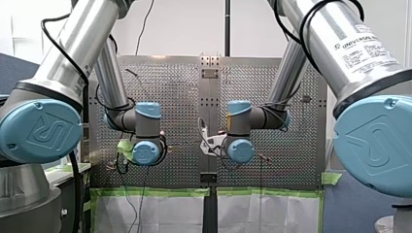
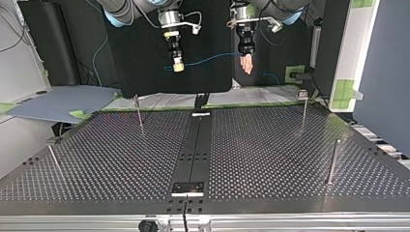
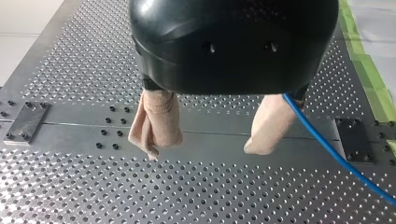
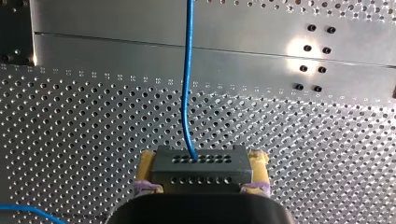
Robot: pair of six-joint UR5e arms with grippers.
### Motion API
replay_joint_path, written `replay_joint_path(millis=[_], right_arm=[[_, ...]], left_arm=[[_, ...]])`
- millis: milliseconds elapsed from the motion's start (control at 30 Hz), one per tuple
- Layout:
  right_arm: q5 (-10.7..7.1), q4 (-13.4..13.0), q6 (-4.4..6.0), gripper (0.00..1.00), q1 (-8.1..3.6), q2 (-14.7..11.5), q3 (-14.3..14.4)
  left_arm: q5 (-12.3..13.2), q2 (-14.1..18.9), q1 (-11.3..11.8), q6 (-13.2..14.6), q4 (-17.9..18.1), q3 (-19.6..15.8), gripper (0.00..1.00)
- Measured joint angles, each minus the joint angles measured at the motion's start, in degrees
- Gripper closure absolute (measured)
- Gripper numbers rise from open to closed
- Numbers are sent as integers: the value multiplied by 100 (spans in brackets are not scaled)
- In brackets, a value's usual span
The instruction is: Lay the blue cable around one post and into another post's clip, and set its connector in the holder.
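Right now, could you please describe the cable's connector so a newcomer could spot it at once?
In the top view, find the black panel behind the table; my right end effector hangs before it, at the view's left. Between its yellow pads sits the connector, a dark grey block. It alone has two rows of small holes, with the blue cable leaving one.

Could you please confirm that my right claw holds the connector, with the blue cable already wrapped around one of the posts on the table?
Not quite. The blue cable is around no post: the top view shows it hanging in the air between the right claw and the left claw, clear of the posts, which stand bare. The right claw does hold the connector, as the right wrist view shows.
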Motion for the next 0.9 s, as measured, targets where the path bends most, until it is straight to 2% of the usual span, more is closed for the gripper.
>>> replay_joint_path(millis=[533, 667, 900], right_arm=[[0, 10, 0, 100, 31, 19, -23], [0, 31, 0, 100, 76, 151, -67], [0, 35, 0, 100, 86, 434, -77]], left_arm=[[-5, 0, 6, -14, 27, 6, 0], [-8, 0, 7, -17, 33, 7, 0], [-9, 0, 9, -18, 35, 9, 0]])
